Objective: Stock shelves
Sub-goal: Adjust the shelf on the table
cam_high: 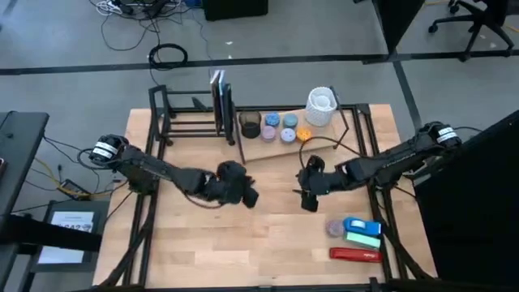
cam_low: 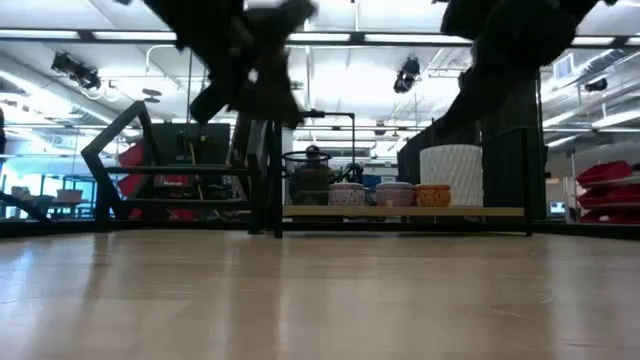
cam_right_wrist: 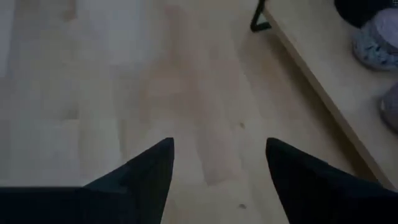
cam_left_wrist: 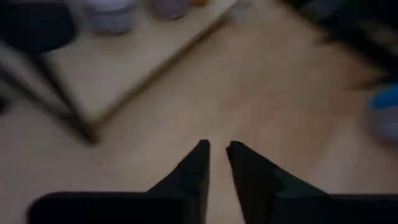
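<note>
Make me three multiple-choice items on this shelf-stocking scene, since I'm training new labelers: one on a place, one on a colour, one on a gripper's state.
1. Where does the red item lie?
A. on the shelf board
B. on the tabletop near the front right corner
C. in the left gripper

2. What colour is the tall ribbed cup on the shelves?
A. white
B. red
C. black

3. How does the right gripper stand?
A. shut on a cup
B. shut and empty
C. open and empty

Answers: 1 B, the high view shows it by the blue and green items, off the board. 2 A, it looks white from above and from table height. 3 C, its wrist view shows fingers wide apart over bare wood.
</note>
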### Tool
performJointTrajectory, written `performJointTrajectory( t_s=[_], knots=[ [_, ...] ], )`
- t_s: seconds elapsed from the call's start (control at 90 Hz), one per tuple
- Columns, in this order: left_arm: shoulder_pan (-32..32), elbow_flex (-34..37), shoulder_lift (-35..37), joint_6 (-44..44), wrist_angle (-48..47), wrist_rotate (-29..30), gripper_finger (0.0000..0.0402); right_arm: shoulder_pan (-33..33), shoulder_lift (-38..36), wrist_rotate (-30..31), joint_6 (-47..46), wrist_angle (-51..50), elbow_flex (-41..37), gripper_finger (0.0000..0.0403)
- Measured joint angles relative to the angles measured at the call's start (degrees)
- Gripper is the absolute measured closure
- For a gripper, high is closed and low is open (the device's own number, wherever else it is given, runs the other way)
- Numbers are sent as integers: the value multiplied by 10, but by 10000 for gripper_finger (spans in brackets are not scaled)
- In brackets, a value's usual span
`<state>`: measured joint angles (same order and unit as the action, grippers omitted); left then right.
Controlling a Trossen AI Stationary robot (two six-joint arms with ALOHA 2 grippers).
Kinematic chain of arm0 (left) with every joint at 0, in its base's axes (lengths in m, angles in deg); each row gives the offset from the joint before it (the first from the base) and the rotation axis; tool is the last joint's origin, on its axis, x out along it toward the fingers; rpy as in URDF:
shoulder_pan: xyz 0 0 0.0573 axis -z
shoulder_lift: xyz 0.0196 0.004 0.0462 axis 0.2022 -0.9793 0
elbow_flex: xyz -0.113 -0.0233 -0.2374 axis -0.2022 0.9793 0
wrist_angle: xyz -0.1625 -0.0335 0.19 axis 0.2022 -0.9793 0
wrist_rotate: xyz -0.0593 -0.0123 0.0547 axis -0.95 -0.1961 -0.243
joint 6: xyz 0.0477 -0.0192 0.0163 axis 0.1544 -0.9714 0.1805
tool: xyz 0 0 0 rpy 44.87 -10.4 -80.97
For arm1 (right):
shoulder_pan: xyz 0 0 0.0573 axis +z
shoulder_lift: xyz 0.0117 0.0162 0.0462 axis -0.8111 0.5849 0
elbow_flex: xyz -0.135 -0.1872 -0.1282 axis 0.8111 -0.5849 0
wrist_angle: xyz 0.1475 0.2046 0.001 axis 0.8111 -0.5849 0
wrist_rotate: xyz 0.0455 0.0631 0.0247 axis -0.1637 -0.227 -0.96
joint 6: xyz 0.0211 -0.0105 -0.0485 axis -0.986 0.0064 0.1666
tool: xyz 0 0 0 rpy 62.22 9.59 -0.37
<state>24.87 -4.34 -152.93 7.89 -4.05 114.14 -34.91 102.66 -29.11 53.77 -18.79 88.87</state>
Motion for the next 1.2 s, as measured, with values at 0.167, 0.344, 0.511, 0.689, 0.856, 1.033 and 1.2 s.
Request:
performJointTrajectory(
  t_s=[0.167, 0.344, 0.511, 0.689, 0.856, 1.033, 1.2],
  knots=[
    [-54, 0, 0, 25, -41, 0, 397, 28, 0, 7, -14, -2, 0, 178],
    [-110, 0, 0, 52, -53, 4, 401, 46, 0, 20, -27, -2, 0, 178],
    [-144, 0, 0, 73, -56, 16, 402, 58, 0, 22, -36, -13, 0, 178],
    [-175, 0, 0, 93, -56, 35, 402, 58, 0, 70, -85, -69, 0, 178],
    [-202, 4, -1, 103, -58, 50, 402, 49, 0, 75, -111, -92, 0, 179],
    [-214, 17, -2, 109, -44, 49, 401, 38, 0, 92, -124, -91, -14, 179],
    [-211, 20, -3, 128, -26, 54, 401, 33, 0, 94, -155, -61, -51, 180]
  ],
)
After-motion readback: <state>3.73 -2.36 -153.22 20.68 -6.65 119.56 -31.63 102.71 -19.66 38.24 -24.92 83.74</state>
